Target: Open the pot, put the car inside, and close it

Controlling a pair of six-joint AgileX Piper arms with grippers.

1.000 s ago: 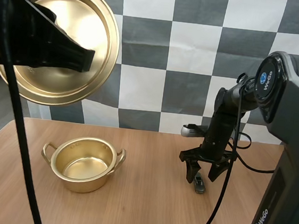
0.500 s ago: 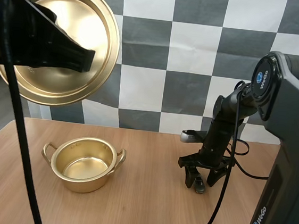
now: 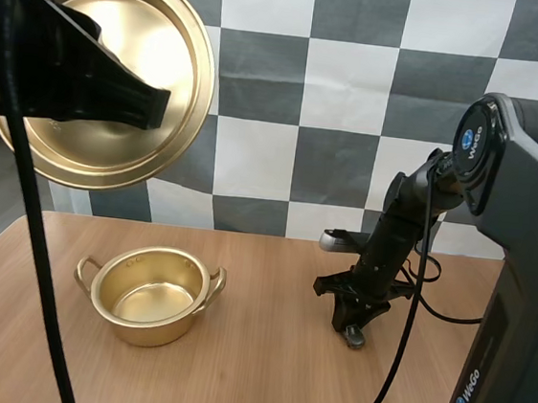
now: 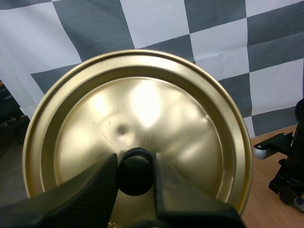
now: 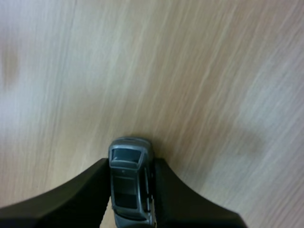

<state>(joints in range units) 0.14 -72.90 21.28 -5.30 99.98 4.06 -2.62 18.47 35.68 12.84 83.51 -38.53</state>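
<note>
Grey car point(image 5: 129, 183) sits pinched inside right gripper point(image 5: 130, 164).

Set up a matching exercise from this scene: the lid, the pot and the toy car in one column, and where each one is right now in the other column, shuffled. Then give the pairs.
Things
1. round gold metal lid
2. gold metal pot with two handles
3. small grey toy car

Places
A. on the wooden table, between the fingers of the right claw
B. held up in the air by its black knob in the left claw
C. standing open and empty on the table

Pairs: 1-B, 2-C, 3-A.
</note>
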